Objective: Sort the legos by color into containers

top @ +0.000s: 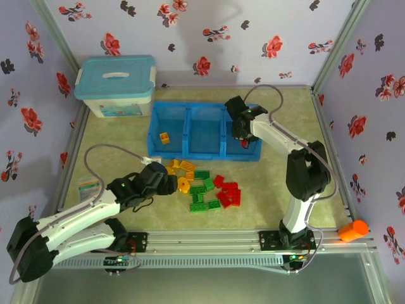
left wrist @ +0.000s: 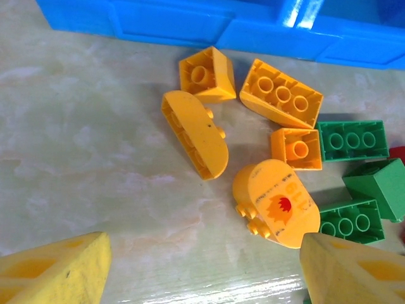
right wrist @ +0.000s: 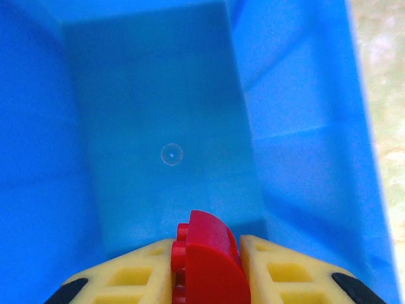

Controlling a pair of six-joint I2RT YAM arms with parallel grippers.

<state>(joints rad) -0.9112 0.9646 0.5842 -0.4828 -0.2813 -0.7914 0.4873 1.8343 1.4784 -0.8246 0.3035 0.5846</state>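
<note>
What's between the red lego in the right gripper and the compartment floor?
Nothing. In the right wrist view, the right gripper pinches the red lego over a bare blue stretch of compartment floor.

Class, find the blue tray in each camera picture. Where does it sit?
Top external: blue tray at centre, beyond the lego pile.
Left wrist: tray along the top edge.
Right wrist: tray walls and floor surround the held red lego.
Shared landmark: pale green tabletop beside it.
</note>
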